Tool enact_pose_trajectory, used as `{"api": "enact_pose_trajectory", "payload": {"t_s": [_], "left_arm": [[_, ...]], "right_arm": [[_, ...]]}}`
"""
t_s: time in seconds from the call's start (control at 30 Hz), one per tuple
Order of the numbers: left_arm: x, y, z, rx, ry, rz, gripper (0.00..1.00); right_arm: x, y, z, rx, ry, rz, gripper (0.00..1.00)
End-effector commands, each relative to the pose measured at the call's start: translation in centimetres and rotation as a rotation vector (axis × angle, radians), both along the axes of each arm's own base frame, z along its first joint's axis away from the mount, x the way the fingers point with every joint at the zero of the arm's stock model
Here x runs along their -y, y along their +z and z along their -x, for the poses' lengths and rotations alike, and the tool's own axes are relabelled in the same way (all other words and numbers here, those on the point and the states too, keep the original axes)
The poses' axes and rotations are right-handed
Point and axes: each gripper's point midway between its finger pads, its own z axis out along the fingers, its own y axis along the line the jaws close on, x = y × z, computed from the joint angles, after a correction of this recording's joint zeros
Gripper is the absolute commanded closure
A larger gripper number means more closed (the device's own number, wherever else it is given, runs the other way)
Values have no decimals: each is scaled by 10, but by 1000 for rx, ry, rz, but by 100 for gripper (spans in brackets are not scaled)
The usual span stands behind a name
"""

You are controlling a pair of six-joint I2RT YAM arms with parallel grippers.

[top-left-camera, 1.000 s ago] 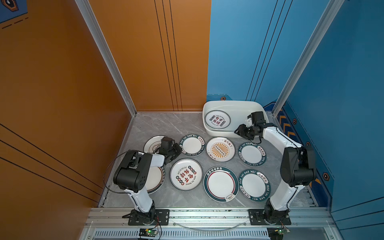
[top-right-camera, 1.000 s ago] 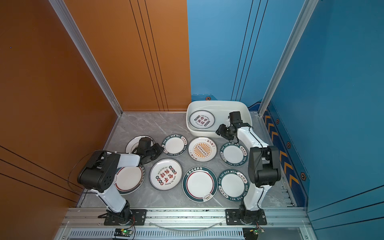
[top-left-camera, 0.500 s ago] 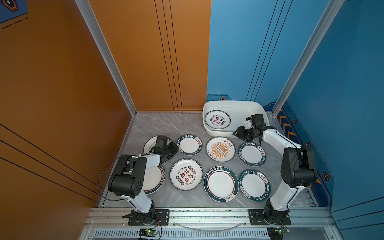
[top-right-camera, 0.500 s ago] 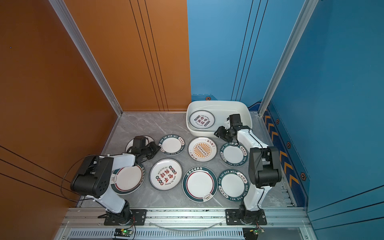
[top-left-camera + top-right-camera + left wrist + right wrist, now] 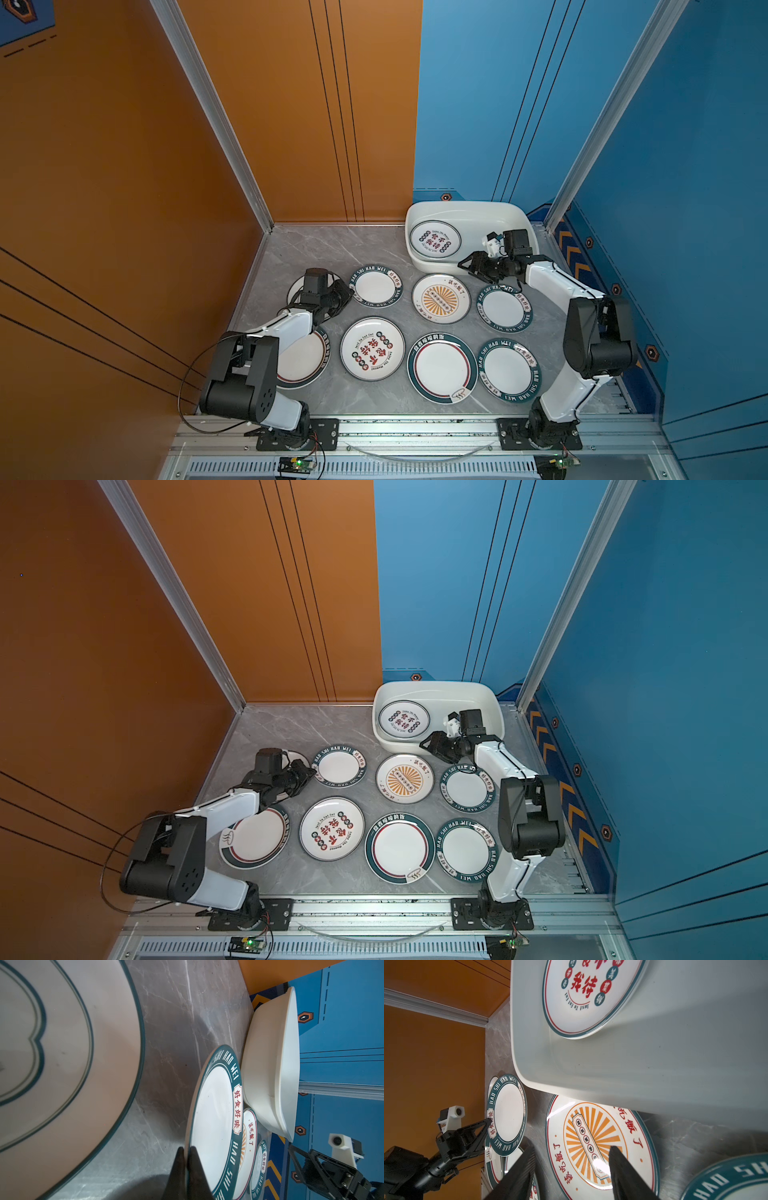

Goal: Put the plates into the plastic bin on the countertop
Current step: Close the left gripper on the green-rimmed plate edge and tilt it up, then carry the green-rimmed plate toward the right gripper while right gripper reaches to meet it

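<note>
The small green-rimmed plate (image 5: 376,286) sits toward the surface's (image 5: 316,249) far left, with the left gripper (image 5: 348,291) clamped on its rim. We see the plastic bin (image 5: 469,204) in the far right corner, past the plate from that gripper. The right gripper (image 5: 464,263) hangs open above the sunburst plate (image 5: 440,298), just beside the bin.

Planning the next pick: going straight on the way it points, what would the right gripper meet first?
Probably the sunburst plate: in the right wrist view it lies straight ahead between the fingers of the open right gripper. The bin lies to one side. The gripper's height above it is unclear.
</note>
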Motion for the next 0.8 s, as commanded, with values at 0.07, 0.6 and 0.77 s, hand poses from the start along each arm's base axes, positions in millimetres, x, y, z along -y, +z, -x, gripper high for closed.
{"api": "enact_pose_trajectory", "payload": {"t_s": [0.07,0.6,0.77], "left_arm": [[6,51,-5,86,-24,53,100],[34,106,-8,162,-102,87,100],[46,105,-11,157,-126,87,100]], "right_arm": [[-26,24,9,48,94,-102,35],[-91,37,33,56,295,-181,35],[-106,42,34,73,311,-204,35]]}}
